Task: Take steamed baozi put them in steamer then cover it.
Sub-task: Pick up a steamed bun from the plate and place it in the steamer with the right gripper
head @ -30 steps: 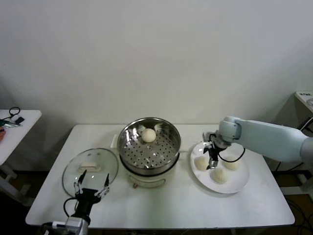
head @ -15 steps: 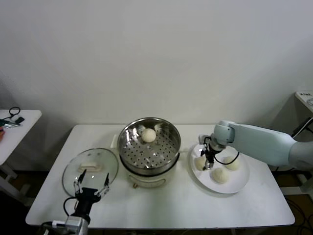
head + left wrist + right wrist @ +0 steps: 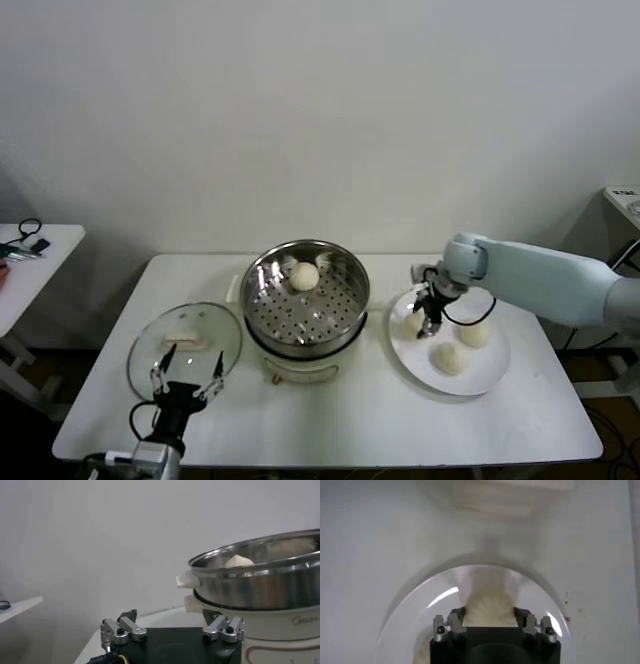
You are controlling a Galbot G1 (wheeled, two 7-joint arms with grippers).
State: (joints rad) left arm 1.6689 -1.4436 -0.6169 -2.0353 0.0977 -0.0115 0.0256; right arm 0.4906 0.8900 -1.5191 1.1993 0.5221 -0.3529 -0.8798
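Note:
One steamed baozi (image 3: 304,275) lies on the perforated tray of the steamer (image 3: 345,312), seen also as a baozi (image 3: 239,560) inside the steamer (image 3: 260,587) in the left wrist view. Three more are over the white plate (image 3: 490,375). My right gripper (image 3: 428,320) is shut on the leftmost baozi (image 3: 412,323); in the right wrist view the baozi (image 3: 489,602) fills the gap between the right gripper's (image 3: 489,614) fingers. The cover (image 3: 170,360) lies flat on the table left of the steamer. My left gripper (image 3: 186,384) hovers open at the cover's near edge, holding nothing.
Two loose baozi (image 3: 474,333) (image 3: 449,357) rest on the plate to the right of the held one. The steamer's cream base (image 3: 500,495) stands close to the left of the plate (image 3: 420,610). A side table (image 3: 30,270) stands at far left.
My right gripper came down on the leftmost plate baozi and shut on it; the baozi now sits slightly higher. The left arm has not moved.

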